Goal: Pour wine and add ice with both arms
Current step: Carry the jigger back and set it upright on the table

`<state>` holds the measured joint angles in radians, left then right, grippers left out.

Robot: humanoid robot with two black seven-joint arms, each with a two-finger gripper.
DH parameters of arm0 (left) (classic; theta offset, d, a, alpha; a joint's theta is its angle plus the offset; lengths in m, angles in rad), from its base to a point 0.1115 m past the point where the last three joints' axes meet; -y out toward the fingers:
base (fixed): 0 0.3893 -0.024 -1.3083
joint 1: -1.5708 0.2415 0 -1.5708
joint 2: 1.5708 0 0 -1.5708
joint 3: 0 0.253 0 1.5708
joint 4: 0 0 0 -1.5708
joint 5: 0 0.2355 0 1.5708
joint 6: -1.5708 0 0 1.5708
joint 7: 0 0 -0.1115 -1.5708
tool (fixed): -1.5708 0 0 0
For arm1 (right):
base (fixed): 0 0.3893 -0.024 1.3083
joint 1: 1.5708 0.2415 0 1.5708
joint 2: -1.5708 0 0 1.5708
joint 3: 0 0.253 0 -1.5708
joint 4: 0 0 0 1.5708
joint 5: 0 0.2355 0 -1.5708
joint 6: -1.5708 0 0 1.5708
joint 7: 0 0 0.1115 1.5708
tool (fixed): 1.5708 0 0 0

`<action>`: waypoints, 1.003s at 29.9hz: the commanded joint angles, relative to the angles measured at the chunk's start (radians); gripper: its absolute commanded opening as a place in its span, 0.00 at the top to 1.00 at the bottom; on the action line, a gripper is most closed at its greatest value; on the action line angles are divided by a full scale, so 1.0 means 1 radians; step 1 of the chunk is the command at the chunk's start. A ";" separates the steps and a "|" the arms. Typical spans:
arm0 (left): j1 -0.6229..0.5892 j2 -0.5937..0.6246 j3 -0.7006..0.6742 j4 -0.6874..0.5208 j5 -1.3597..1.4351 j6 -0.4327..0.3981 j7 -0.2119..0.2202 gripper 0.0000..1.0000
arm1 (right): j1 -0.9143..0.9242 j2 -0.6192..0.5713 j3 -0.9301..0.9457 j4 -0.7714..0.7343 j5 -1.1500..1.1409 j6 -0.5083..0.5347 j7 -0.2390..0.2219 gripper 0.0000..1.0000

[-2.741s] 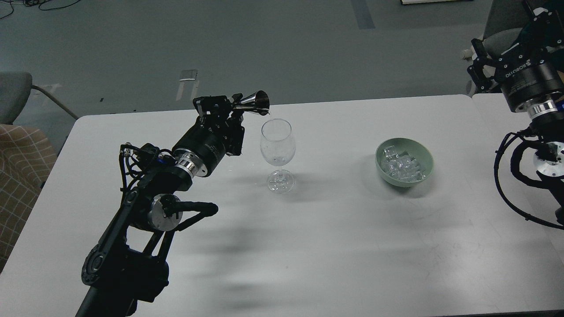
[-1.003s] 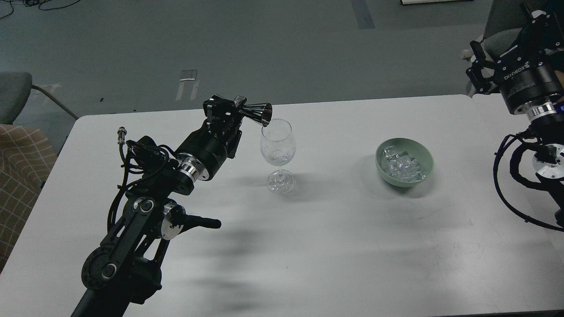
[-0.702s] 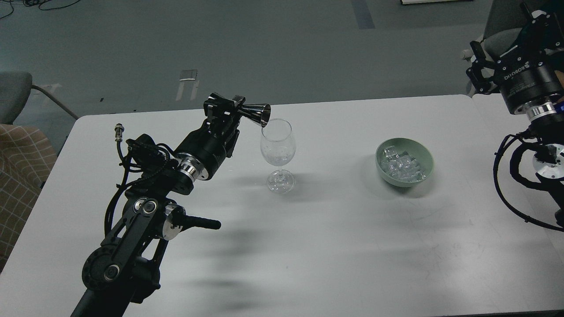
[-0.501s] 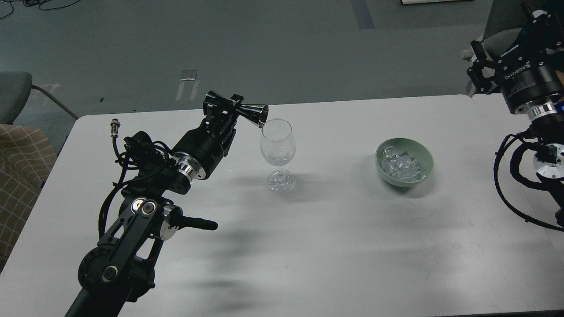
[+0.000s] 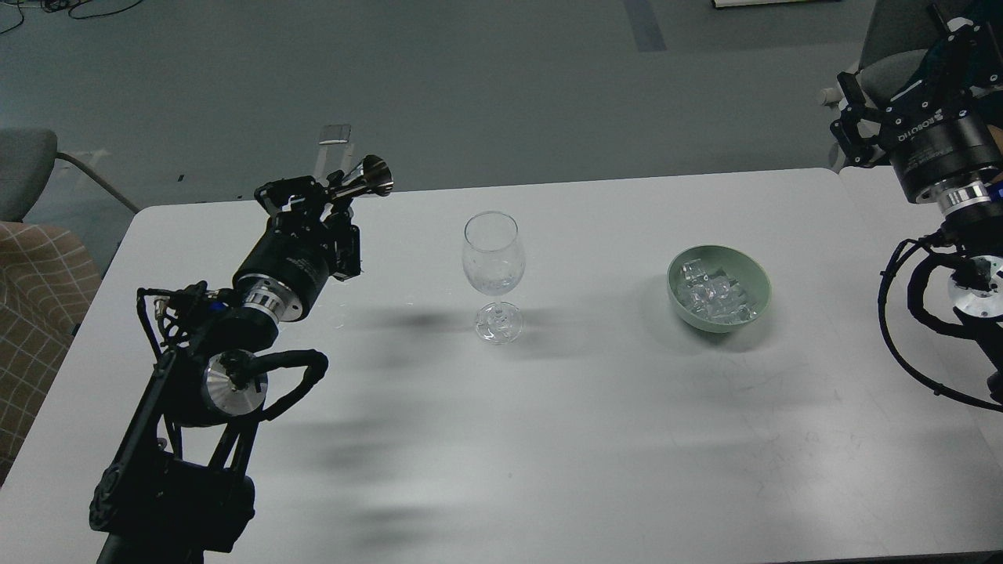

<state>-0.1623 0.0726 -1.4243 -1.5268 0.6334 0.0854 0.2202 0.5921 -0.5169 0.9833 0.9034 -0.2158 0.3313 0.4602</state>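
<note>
Now left hand (image 5: 329,196) gripping jigger (image 5: 362,176), ice (image 5: 715,298) far right, right hand (image 5: 854,110) open and empty

Grey floor (image 5: 486,86), white table (image 5: 595,439), checked chair (image 5: 31,313)

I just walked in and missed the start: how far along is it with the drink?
The pour looks over: the left gripper holds the metal measuring cup well to the left of the glass. No wine colour shows in the glass. All the ice sits in the green bowl. The right gripper hangs beyond the table's far right corner.
</note>
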 commanded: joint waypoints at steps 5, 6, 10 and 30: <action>0.139 -0.043 -0.142 0.007 -0.333 -0.010 0.004 0.88 | 0.000 0.003 0.000 0.000 0.001 0.000 0.000 0.00; 0.151 -0.051 -0.153 0.007 -0.348 -0.013 0.004 0.88 | 0.000 0.003 0.000 0.000 0.001 0.000 0.000 0.00; 0.205 -0.073 -0.186 0.023 -0.362 -0.117 0.004 0.86 | 0.000 0.003 0.000 -0.001 -0.001 0.000 0.000 0.00; 0.210 -0.073 -0.188 0.168 -0.359 -0.151 -0.009 0.67 | -0.008 0.005 0.000 0.002 -0.001 -0.009 0.000 0.00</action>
<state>0.0534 0.0000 -1.6121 -1.3584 0.2775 -0.0662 0.2123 0.5851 -0.5118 0.9834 0.9036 -0.2157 0.3220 0.4602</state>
